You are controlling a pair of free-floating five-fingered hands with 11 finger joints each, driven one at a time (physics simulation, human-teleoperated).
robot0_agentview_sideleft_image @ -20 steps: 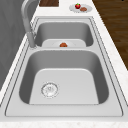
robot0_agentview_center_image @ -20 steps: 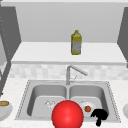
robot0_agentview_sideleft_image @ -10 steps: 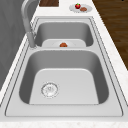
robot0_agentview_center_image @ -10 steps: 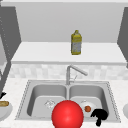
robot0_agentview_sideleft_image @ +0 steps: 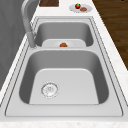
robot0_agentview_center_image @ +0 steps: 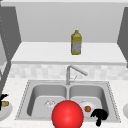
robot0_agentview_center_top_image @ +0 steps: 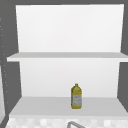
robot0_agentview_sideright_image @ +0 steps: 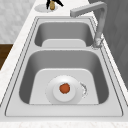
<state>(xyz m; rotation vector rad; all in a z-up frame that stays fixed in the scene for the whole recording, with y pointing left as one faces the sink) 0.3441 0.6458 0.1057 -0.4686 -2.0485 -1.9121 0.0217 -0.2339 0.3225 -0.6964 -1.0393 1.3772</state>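
The left hand (robot0_agentview_center_image: 3,98) sits at the far left edge of the worktop, right over the small plate (robot0_agentview_center_image: 7,112) with a brownish bit of food (robot0_agentview_center_image: 5,103) on it. From the right side view its fingers splay down either side of that food, touching or nearly so, but I can't tell if they've actually closed on it. So the grab looks started, not finished, and the food hasn't left the plate.

The right hand (robot0_agentview_center_image: 99,115) hangs over the front rim of the right basin, fingers curled and holding nothing. Just beside it, in the right basin of the sink (robot0_agentview_center_image: 110,100), there's a white plate (robot0_agentview_sideright_image: 53,96) with a small orange-red ball (robot0_agentview_sideright_image: 65,88) in the middle, untouched as far as I can see.

Other stuff: a big red ball (robot0_agentview_center_image: 67,115) at the front edge of the sink, a yellow bottle (robot0_agentview_center_image: 76,43) on the shelf above the faucet (robot0_agentview_center_image: 72,71), and another plate with a strawberry (robot0_agentview_sideleft_image: 77,5) on the worktop's far right end.
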